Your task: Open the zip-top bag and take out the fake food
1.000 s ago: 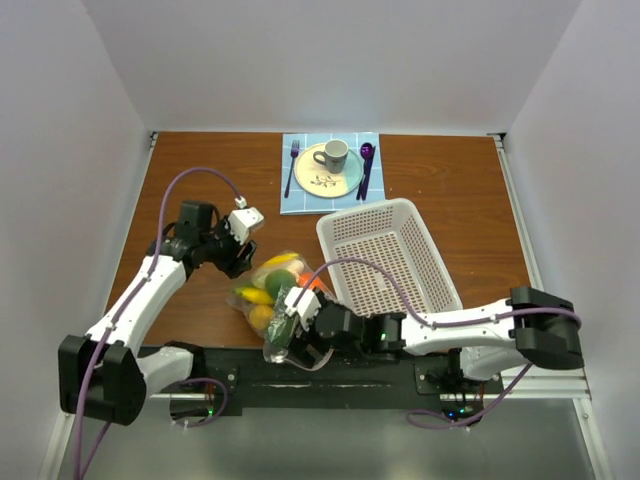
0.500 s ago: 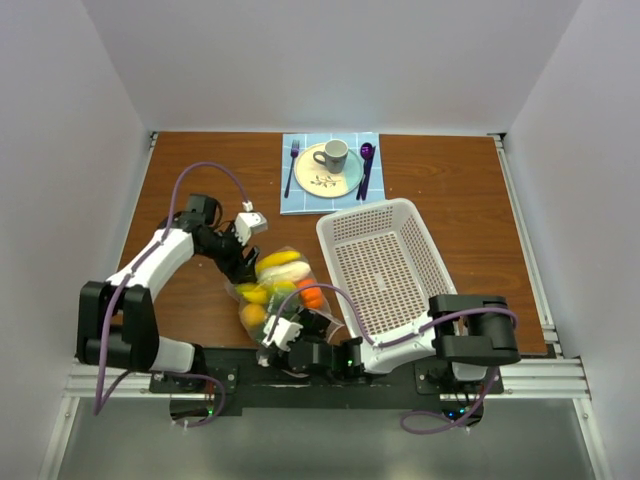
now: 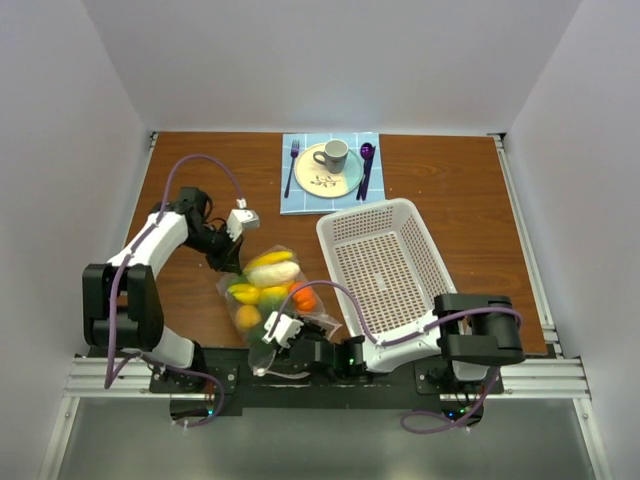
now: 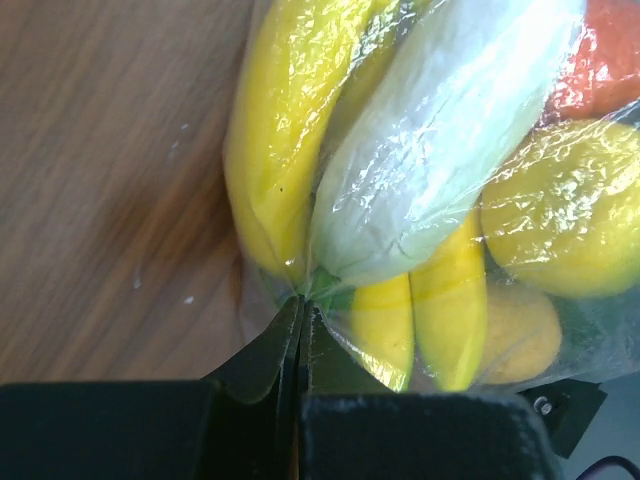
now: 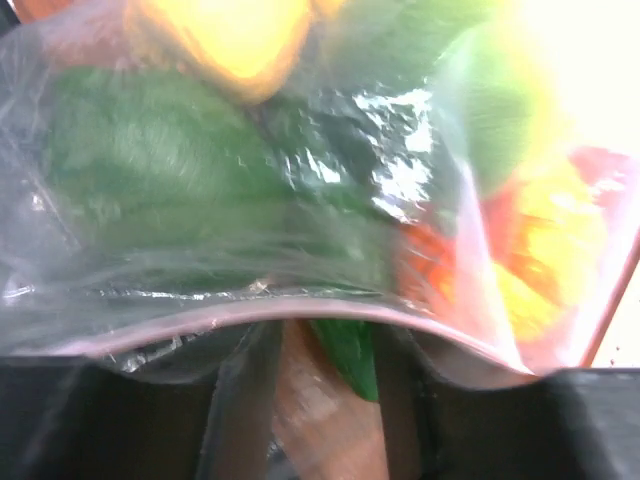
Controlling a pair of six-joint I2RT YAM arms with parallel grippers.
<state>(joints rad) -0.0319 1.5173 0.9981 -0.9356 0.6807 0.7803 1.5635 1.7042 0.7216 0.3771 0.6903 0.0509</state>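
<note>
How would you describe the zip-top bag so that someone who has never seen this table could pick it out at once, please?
On the brown wooden table, look near the front edge, just left of the white perforated basket. The zip-top bag lies there; it alone is clear, crinkly plastic, stuffed with yellow, orange and green fake food.

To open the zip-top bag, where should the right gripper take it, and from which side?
Probably best the pinkish zip strip at the bag's near end, coming low from the near side. That edge is thin and flat; the body bulges with fake food, and the left gripper pinches the far end.
</note>
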